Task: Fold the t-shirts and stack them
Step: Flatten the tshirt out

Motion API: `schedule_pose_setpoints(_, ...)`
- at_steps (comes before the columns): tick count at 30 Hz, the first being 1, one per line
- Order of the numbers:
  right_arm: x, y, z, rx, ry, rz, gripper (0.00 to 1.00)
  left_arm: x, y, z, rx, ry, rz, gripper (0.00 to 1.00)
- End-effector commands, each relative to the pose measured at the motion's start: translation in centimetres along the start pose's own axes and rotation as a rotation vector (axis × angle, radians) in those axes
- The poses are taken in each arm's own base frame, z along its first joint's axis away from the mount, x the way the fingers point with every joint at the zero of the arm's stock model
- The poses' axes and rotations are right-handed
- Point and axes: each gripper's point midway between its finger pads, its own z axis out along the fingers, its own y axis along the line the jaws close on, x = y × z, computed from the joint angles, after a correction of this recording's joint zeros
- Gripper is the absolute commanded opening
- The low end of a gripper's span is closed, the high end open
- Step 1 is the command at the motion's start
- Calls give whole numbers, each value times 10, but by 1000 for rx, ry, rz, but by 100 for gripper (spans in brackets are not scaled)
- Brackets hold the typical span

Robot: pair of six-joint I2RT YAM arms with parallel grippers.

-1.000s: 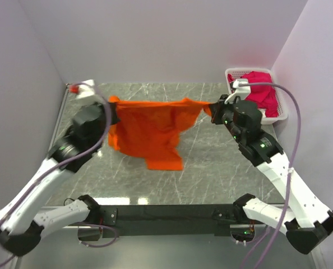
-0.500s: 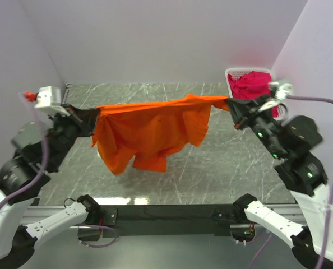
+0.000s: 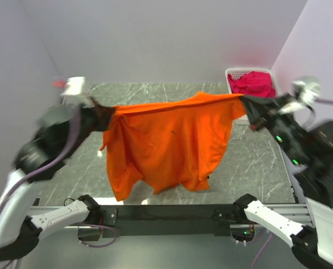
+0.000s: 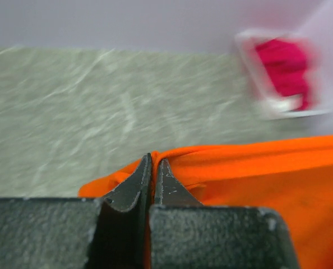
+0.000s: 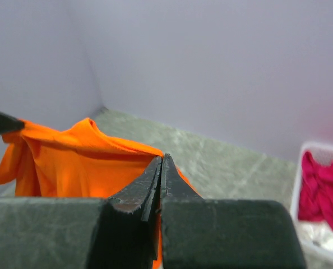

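Shirt: orange t-shirt [image 3: 166, 143] hangs spread between both arms, over the marble table [image 3: 256, 162].
Room: bare table behind; basket [image 3: 234, 70] of magenta t-shirts [image 3: 255, 83] in the far-right corner.
Left gripper [image 3: 110, 112]: raised, pinched on one top corner.
Right gripper [image 3: 244, 101]: raised, clamping the other.

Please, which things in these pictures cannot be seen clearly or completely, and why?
Top view: the hanging orange shirt hides the table under it; whether its hem touches the table is unclear.
Top view: the pink shirts lie bunched in the basket, and the right hand covers its near part; their number is unclear.
Left wrist view: the basket is blurred.
Right wrist view: the picture edge cuts the basket.
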Motion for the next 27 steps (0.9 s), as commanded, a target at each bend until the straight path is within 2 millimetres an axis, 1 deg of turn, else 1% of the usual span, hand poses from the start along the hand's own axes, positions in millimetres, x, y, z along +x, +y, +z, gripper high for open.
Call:
schedule_pose_setpoints(1,51,-46,54,245,125,-22,0,38,73,61,-393,66,233,1)
schedule_pose_setpoints(2,59,-53,66,282,132,-29,0,49,91,76,-449,92,256,1)
schedule_pose_setpoints(3,73,-56,76,293,162,-39,0,57,94,103,-449,103,260,1)
schedule_pose_setpoints(4,101,-62,96,311,230,-58,0,62,103,117,-466,114,266,1)
schedule_pose_setpoints(5,108,-67,109,327,232,-66,0,66,121,130,-503,118,259,2)
schedule_pose_setpoints(6,121,-74,119,351,252,-78,0,80,133,150,-522,155,277,3)
schedule_pose_setpoints(7,148,-81,136,364,306,-92,0,78,137,166,-518,124,267,5)
schedule_pose_setpoints(8,153,-85,149,377,289,-92,0,77,148,177,-542,120,266,4)
schedule_pose_setpoints(9,161,-96,157,414,295,-97,0,92,159,196,-562,157,288,4)
schedule_pose_setpoints(10,183,-103,173,430,333,-104,0,88,164,209,-575,132,290,3)
schedule_pose_setpoints(11,178,-112,185,459,298,-102,0,94,173,227,-595,151,315,3)
schedule_pose_setpoints(12,189,-117,194,470,309,-105,0,93,175,237,-601,143,325,4)
schedule_pose_setpoints(13,204,-123,211,486,328,-110,0,84,175,247,-606,116,327,11)
schedule_pose_setpoints(14,208,-128,221,506,325,-113,0,80,177,256,-610,99,330,18)
schedule_pose_setpoints(15,198,-132,232,524,302,-113,0,93,185,269,-621,129,340,30)
schedule_pose_setpoints(16,220,-140,244,557,344,-121,9,83,181,277,-617,107,329,51)
schedule_pose_setpoints(17,229,-141,247,569,381,-121,17,85,183,280,-620,118,324,61)
schedule_pose_setpoints(18,217,-142,254,579,366,-109,24,89,185,283,-624,126,306,69)
schedule_pose_setpoints(19,232,-142,259,582,402,-97,32,86,184,281,-624,124,291,78)
schedule_pose_setpoints(20,240,-140,254,575,452,-89,35,81,183,272,-631,119,274,82)
schedule_pose_setpoints(21,244,-137,252,564,468,-74,38,81,183,266,-634,111,235,83)
schedule_pose_setpoints(22,245,-124,249,514,476,-38,48,93,189,257,-647,134,218,88)
schedule_pose_setpoints(23,251,-120,242,495,500,-23,52,84,190,239,-656,108,156,88)
schedule_pose_setpoints(24,259,-113,227,484,529,3,57,87,193,228,-667,110,125,88)
schedule_pose_setpoints(25,268,-101,219,450,559,22,59,107,209,212,-704,152,98,88)
schedule_pose_setpoints(26,274,-96,208,439,581,37,60,101,208,192,-711,121,35,88)
schedule_pose_setpoints(27,288,-88,188,434,618,66,62,113,215,176,-737,152,11,88)
